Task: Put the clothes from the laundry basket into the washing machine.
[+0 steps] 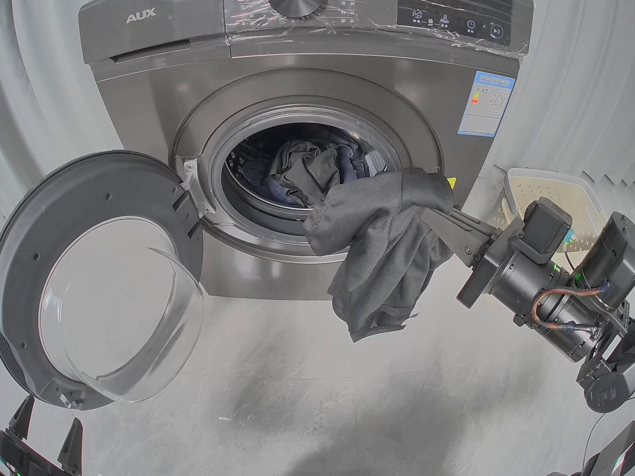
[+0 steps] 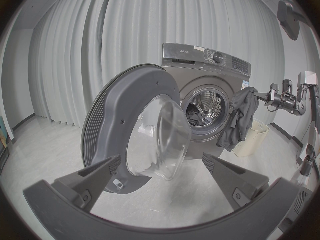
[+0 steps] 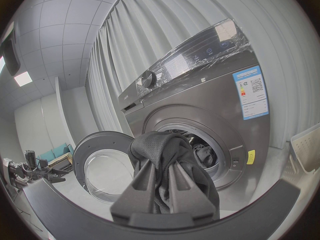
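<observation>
The step in hand was the carry to the drum. The right gripper (image 1: 438,215) was clamped shut on a dark grey garment (image 1: 383,252), held just in front of the washing machine (image 1: 152,107) at the lower right of the porthole. One fold was in the air before the rim and the rest hung towards the floor. Other clothes (image 1: 305,165) already lay in the drum. The door (image 1: 99,233) stood wide open, and the laundry basket (image 1: 549,190) sat beside the machine. The left gripper (image 1: 47,426) was low, well apart from the machine, fingers spread and empty.

The next move probably called for pushing the garment deep past the rim before letting go, so the hanging tail did not drag out.

A brand badge (image 1: 141,15) marked the drawer panel. A blue-and-white energy label (image 1: 486,104) and a small yellow sticker (image 1: 451,182) were on the front.
</observation>
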You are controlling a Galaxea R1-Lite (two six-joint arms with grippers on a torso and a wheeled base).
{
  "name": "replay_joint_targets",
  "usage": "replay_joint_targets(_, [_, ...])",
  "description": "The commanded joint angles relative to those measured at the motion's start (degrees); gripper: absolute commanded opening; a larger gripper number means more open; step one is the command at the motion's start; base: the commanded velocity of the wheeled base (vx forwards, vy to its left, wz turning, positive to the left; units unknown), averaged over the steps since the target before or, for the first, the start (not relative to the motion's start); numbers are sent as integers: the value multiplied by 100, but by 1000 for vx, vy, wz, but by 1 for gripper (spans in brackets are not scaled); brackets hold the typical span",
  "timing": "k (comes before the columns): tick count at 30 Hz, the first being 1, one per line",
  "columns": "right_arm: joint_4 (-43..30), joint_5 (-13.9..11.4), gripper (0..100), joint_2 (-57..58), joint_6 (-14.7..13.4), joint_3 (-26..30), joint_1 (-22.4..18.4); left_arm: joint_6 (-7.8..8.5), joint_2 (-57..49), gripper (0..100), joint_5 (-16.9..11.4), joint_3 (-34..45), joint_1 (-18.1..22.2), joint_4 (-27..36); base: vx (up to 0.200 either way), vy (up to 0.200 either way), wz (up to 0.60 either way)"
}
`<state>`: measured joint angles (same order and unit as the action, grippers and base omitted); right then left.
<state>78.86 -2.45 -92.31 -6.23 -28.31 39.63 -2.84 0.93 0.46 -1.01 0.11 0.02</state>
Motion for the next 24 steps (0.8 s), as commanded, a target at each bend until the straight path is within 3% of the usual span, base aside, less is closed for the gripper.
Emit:
replay_joint_targets(1, [6,-1,0,-7,-1,1,1,-6,-49,100,6,92,7,-2,0,0,0])
replay_joint_targets(9, [6,-1,0,-7,-1,1,1,3,-49,100,6,92,7,-2,0,0,0])
replay_joint_targets(15, [6,-1,0,-7,-1,9,1,-6,-49,100,6,101,7,-2,0,-200,0])
replay_joint_targets(24, [6,-1,0,-33,-1,27,9,3,-49,100,6,92,7,-2,0,0,0])
